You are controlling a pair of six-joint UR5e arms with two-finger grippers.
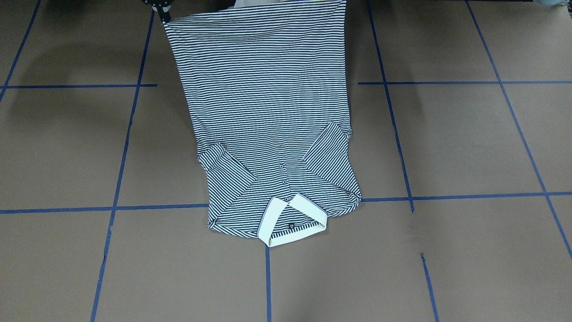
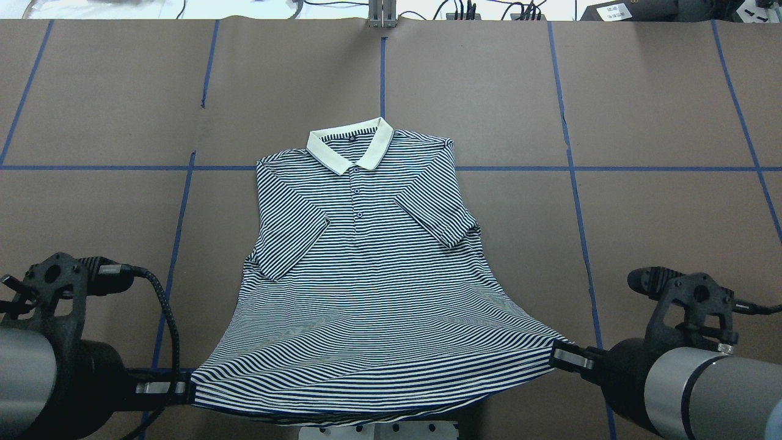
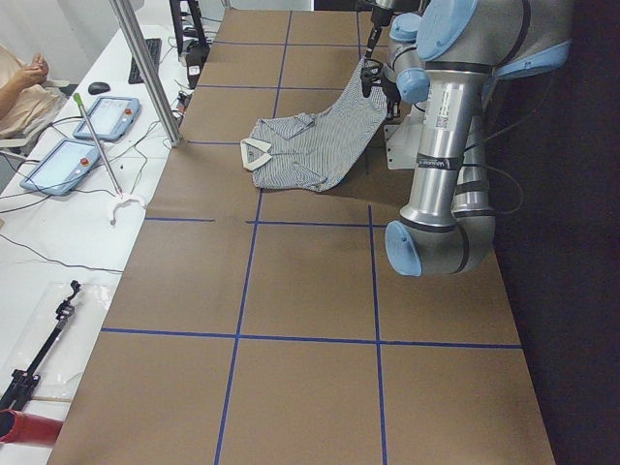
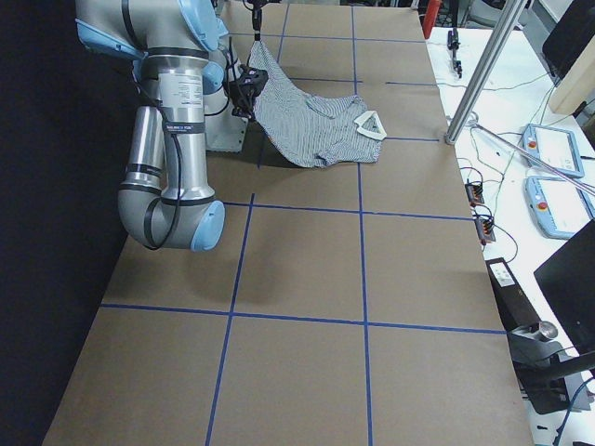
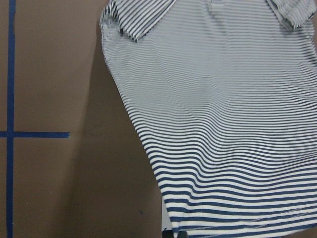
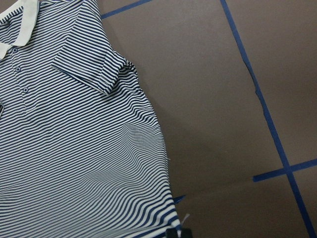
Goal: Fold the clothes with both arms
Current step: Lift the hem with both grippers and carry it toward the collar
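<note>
Polo shirt (image 2: 366, 287), one (hem raised), clamped by left gripper (image 2: 188, 391), right gripper (image 2: 557, 356).

Left gripper (image 2: 185, 391) and right gripper (image 2: 560, 356) level, spread wide apart; each pinched onto polo shirt (image 2: 366, 287) hem

The left arm (image 3: 441, 145) is seen large at the right of the frame. At upper centre the striped polo shirt (image 3: 310, 150) is laid on the brown table (image 3: 310, 291), collar (image 3: 255, 153) toward the left, hem raised toward the arm. A keyboard and mouse are seen at upper left.
</note>
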